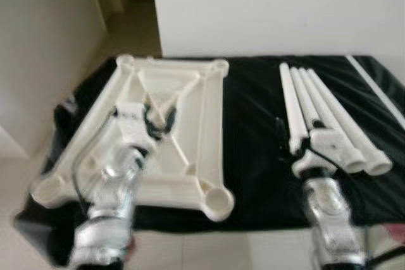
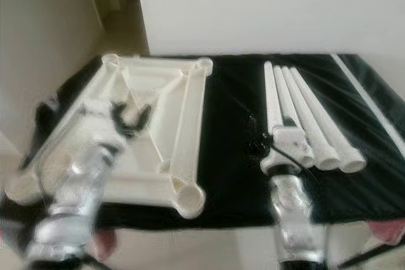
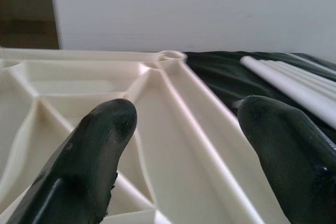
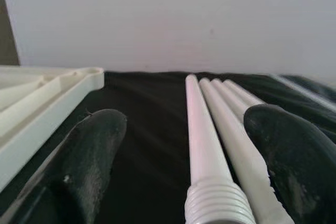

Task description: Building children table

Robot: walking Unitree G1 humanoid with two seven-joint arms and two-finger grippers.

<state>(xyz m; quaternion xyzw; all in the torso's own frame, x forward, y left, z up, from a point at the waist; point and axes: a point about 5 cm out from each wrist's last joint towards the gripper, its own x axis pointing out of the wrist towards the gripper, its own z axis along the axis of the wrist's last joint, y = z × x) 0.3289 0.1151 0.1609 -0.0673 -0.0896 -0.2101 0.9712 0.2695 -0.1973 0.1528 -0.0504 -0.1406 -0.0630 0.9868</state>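
On the black cloth [image 1: 253, 175] covering the bench, the cream table top [image 1: 190, 175] lies upside down, ribs and four corner sockets facing up. Four white legs [image 1: 329, 118] lie side by side on the cloth, well apart from the table top, toward the robot's right. Left tool [image 1: 154, 120] hovers over the table top's middle ribs, fingers [image 3: 100, 145] spread wide, holding nothing. Right tool [image 4: 184, 145] hovers above the near ends of the legs, fingers wide either side of the leg [image 4: 202, 140] nearest the table top, not closed on it. Judgement: moulded plastic, light and stiff, smooth so likely slippery; the legs will roll. Best hold is mid-shaft, clear of the ridged end [image 4: 220, 205] that probably seats in a corner socket [image 1: 219, 200]. No brand, label or writing readable.
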